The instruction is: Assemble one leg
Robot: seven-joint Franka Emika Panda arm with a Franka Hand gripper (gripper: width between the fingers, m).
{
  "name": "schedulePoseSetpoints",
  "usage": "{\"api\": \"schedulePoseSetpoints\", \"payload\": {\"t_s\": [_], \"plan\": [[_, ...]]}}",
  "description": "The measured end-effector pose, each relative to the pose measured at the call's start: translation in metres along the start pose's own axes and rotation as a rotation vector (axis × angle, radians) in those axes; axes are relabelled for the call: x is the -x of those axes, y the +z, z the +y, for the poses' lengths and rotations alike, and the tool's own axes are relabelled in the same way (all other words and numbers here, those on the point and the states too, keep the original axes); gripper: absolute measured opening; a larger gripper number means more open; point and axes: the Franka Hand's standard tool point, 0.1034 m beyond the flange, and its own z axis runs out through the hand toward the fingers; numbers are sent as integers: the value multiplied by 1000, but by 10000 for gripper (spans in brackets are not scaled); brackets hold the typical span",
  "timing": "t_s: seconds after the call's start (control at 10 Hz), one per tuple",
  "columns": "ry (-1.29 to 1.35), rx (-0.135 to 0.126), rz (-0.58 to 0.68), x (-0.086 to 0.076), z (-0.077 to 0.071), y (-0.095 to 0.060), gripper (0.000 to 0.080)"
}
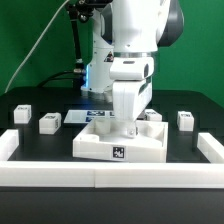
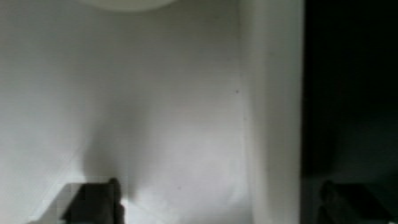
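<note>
Small white legs with black tags stand on the black table: one at the far left (image 1: 22,113), one beside it (image 1: 48,122), one at the right (image 1: 184,120), and another (image 1: 152,116) partly behind the arm. My gripper (image 1: 125,128) is lowered onto the large flat white square part (image 1: 100,145) at the front centre, away from every leg. In the wrist view the gripper (image 2: 217,203) is open, its dark fingertips (image 2: 89,200) wide apart. The white part's surface (image 2: 160,110) fills most of that view, with its edge between the fingers. No leg shows in the wrist view.
The marker board (image 1: 88,116) lies behind the white square part. A low white wall (image 1: 60,172) runs along the front and turns up both sides (image 1: 210,148). The arm's body hides the middle of the table behind the part.
</note>
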Motion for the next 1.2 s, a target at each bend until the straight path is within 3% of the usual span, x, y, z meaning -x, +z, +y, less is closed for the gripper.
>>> {"api": "schedulePoseSetpoints", "payload": {"t_s": [0.1,0.2,0.3,0.4,1.0,1.2], "plan": [[0,0,0,0,0,0,412],[0,0,0,0,0,0,412],[0,0,0,0,0,0,211],[0,0,0,0,0,0,75],[3,-1,0,0,0,0,58],[-69,0,-1,8,3,0,58]]}}
